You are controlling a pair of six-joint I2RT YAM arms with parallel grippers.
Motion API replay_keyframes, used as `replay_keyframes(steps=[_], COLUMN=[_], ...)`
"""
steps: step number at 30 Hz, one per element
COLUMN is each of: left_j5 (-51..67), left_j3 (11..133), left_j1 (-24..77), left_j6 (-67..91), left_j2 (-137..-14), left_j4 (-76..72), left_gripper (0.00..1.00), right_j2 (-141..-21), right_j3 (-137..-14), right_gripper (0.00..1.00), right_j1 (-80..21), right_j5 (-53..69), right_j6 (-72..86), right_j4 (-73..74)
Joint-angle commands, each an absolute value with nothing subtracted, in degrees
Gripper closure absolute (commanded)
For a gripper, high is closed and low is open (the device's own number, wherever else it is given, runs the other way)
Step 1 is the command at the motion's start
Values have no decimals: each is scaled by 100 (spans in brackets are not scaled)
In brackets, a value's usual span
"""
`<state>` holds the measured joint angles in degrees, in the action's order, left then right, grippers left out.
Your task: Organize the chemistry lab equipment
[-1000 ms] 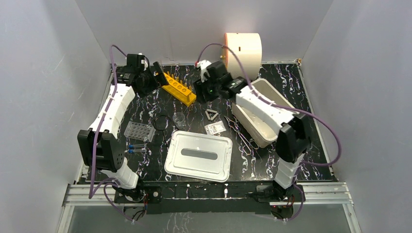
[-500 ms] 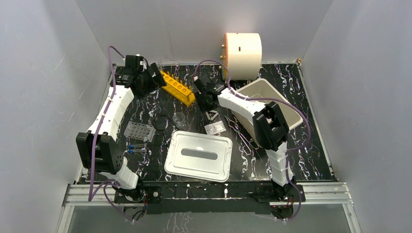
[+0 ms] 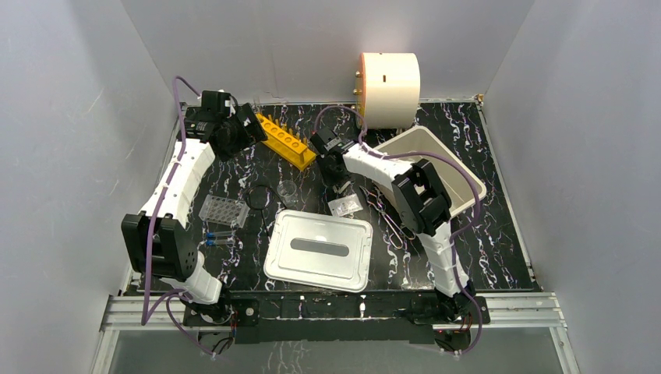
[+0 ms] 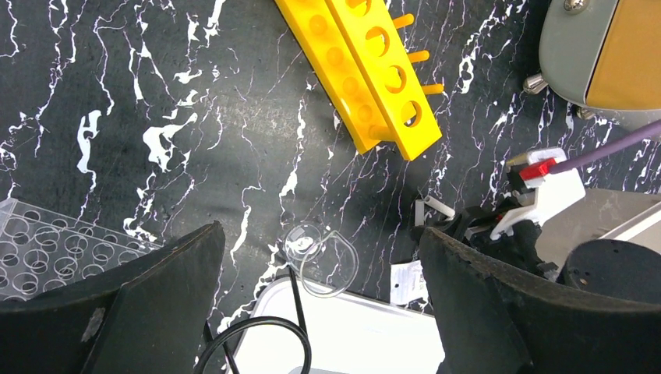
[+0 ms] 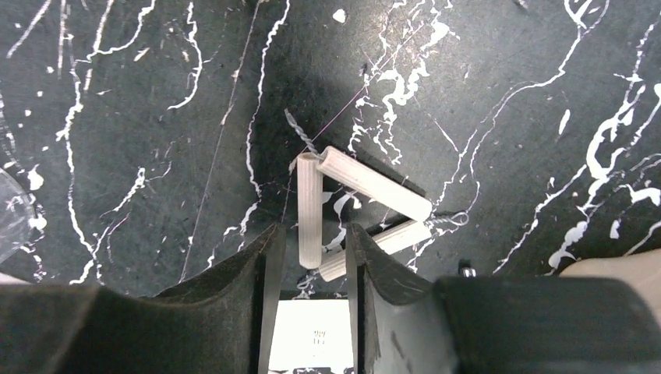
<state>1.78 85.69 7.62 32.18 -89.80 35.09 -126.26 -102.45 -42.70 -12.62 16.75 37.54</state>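
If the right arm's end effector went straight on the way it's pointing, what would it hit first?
The white triangle: one of its rods sits between the fingers of the right end effector. The fingers would probably straddle it and reach the table, though depth is unclear.

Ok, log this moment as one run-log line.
left hand: open, near yellow tube rack | right hand: open, astride one side of white triangle, not gripping

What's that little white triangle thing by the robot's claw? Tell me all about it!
The white triangle is three pale tubes threaded on twisted wire, which pokes out at the corners. It lies flat on the black marbled table. The right gripper straddles one tube, with slim gaps on either side.
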Motion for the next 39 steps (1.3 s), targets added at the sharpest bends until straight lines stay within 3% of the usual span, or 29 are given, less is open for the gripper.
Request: replay_keyframes(steps=[1,9,15,26,39], left_j5=[132,154,133,-422,-526], left_j3=[8525,8549,8579,9225,9247], left_j1=[739,738,738,738,738], left_j6=[3215,3226,3208,2732,2750], left_j2=[-8677,-8683,-8658,-8407,-8491], left_j4=[3599,3603,3619,3735,3806], left_gripper=[4,4,4,3,2], right_j2=[-12739,-13061,-12952,-11303,-9793], right_j3=[-10506,-10575,-10706,-10834,-10451], right_gripper=[60,74,91,92,94], right_j1=[-4217,-4198,-4198,-4193,-3986], right_j5=[-1144,-1037,-1348,-664,-2745], right_j6=[1711,1515,1382,1310,878], right_j4=[3733,3581,3597,2712,2501])
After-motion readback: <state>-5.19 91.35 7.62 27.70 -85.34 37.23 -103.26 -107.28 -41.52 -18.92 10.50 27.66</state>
